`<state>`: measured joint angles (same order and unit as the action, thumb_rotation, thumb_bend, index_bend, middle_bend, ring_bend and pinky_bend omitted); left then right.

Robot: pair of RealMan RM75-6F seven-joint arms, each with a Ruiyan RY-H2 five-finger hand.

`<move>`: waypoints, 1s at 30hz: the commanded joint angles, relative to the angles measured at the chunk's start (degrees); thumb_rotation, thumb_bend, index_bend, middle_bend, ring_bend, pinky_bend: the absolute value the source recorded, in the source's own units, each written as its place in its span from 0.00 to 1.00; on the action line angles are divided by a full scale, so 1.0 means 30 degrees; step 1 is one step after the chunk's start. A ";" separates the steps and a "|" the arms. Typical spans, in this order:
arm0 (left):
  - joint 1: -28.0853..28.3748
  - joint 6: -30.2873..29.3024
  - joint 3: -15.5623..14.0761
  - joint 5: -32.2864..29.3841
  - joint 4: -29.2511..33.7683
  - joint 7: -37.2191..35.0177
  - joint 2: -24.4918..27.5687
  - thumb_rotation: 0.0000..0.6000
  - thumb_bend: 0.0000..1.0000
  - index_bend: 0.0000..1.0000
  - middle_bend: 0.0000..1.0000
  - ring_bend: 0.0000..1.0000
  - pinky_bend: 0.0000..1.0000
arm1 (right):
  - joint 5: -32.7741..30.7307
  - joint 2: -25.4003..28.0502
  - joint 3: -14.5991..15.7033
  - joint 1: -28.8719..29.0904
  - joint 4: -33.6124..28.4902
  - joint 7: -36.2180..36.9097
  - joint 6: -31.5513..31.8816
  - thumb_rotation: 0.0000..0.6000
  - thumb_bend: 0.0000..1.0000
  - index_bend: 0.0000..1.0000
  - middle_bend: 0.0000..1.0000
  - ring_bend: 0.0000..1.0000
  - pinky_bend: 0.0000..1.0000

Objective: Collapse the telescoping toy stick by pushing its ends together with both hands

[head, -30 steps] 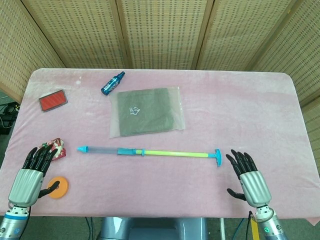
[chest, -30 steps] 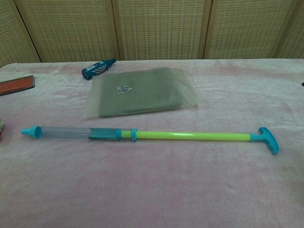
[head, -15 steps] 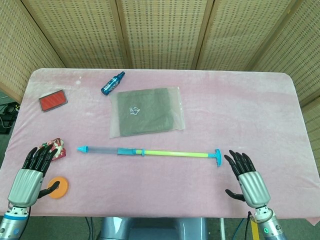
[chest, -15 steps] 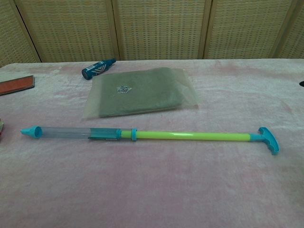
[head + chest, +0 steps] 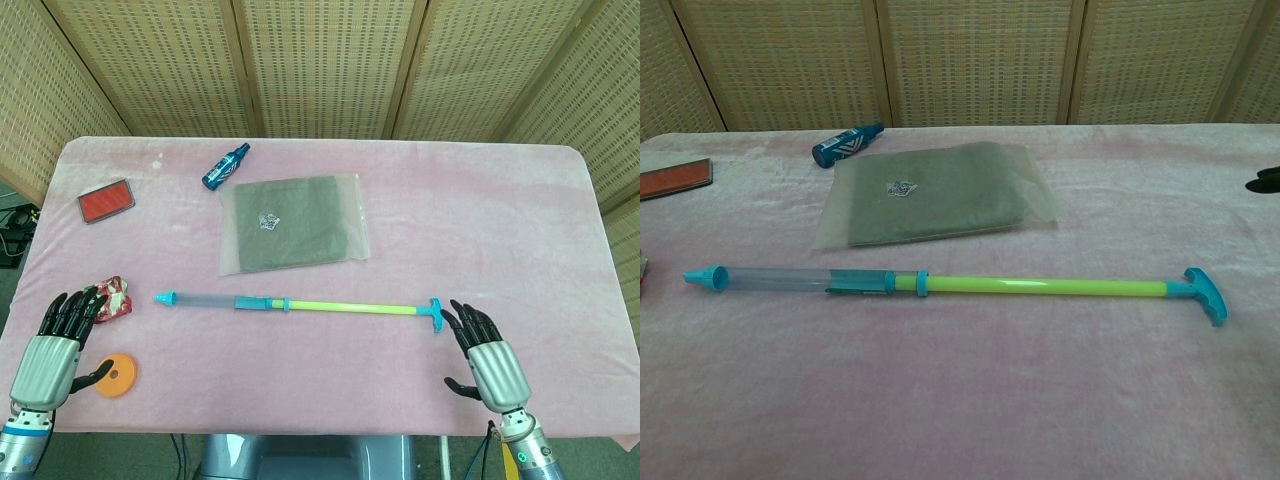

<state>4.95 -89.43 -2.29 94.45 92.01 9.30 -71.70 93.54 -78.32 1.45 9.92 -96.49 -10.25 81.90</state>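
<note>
**Two open hands flank a stick that lies fully extended across the table**

Both hands hold nothing, fingers spread apart, and neither touches the toy stick (image 5: 298, 304). The stick lies flat on the pink table (image 5: 520, 220), its long axis running left to right across the robot's front, just on the robot's side of the bagged grey cloth (image 5: 293, 222). Its clear barrel and pointed cyan tip (image 5: 164, 297) face the left hand; its green rod ends in a cyan crossbar handle (image 5: 435, 314) facing the right hand.

The right hand (image 5: 485, 356) is much the nearer: its fingertips sit just beside the handle, about level with it. The left hand (image 5: 60, 340) is well apart from the tip, lower and further out, with a crumpled red wrapper (image 5: 115, 297) between it and the stick and an orange disc (image 5: 118, 374) close by its thumb.

Judging from this, the right hand needs only a short inward push, while the left must first travel to the right past the wrapper to reach the tip. Bare cloth lies on either side of the stick.
</note>
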 commanded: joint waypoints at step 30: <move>-0.0163 0.0029 0.0242 -0.0075 0.0264 -0.0464 0.0342 1.00 0.19 0.00 0.00 0.00 0.00 | -0.9975 -0.6085 -0.4305 0.4632 0.0793 -1.0920 -0.4798 1.00 0.43 0.48 1.00 0.96 0.90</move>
<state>4.45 -89.37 -1.62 94.29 92.83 7.96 -70.71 64.22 -96.01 -11.22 23.37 -94.69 -42.52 67.65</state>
